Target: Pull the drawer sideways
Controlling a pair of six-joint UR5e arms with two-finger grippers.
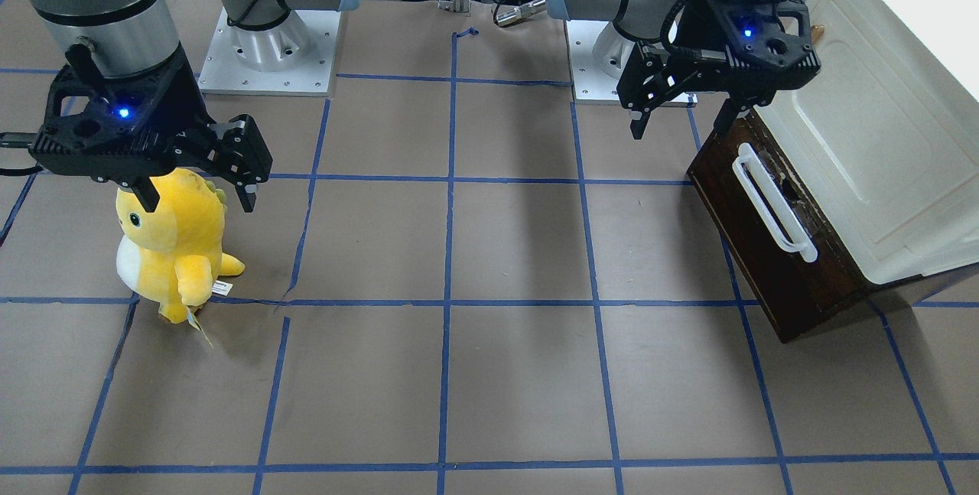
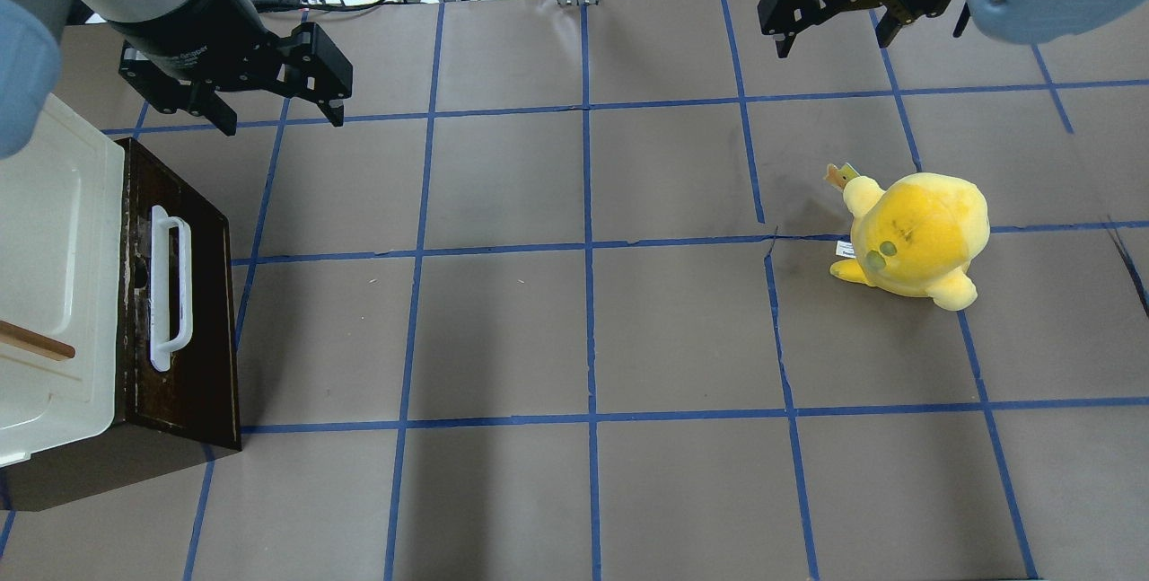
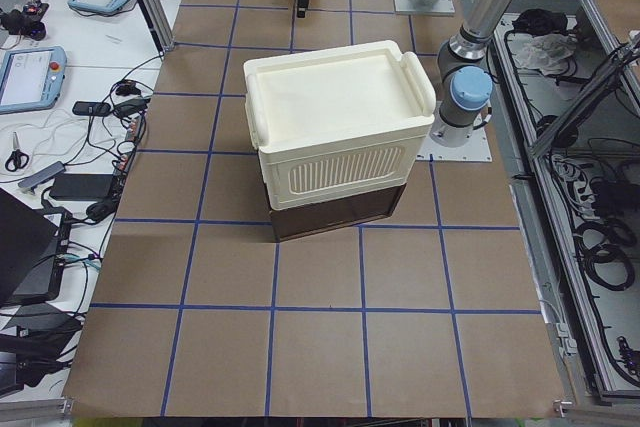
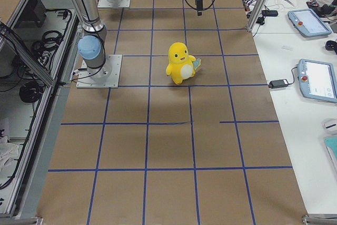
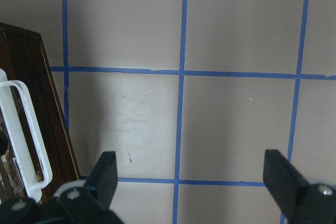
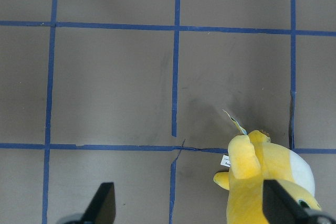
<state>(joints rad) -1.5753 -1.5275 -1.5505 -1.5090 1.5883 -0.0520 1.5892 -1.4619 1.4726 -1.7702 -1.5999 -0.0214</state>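
Note:
The drawer (image 2: pixel 202 321) has a dark brown chipped front and a long white bar handle (image 2: pixel 166 289). It sits under a cream cabinet (image 2: pixel 45 276) at the table's left edge. It also shows in the front view (image 1: pixel 765 265) and at the left edge of the left wrist view (image 5: pixel 23 93). My left gripper (image 2: pixel 280 118) is open and empty. It hovers above the table beside the drawer's end, clear of the handle (image 1: pixel 772 208). It also shows in the front view (image 1: pixel 679 128) and the left wrist view (image 5: pixel 191 177). My right gripper (image 2: pixel 830 42) is open and empty, far off on the right.
A yellow plush toy (image 2: pixel 916 235) stands on the right half of the table, below my right gripper (image 1: pixel 199 200) in the front view. The cream cabinet (image 1: pixel 879 135) has a small wooden handle (image 2: pixel 36 340). The brown table (image 2: pixel 583 338) carries a blue tape grid.

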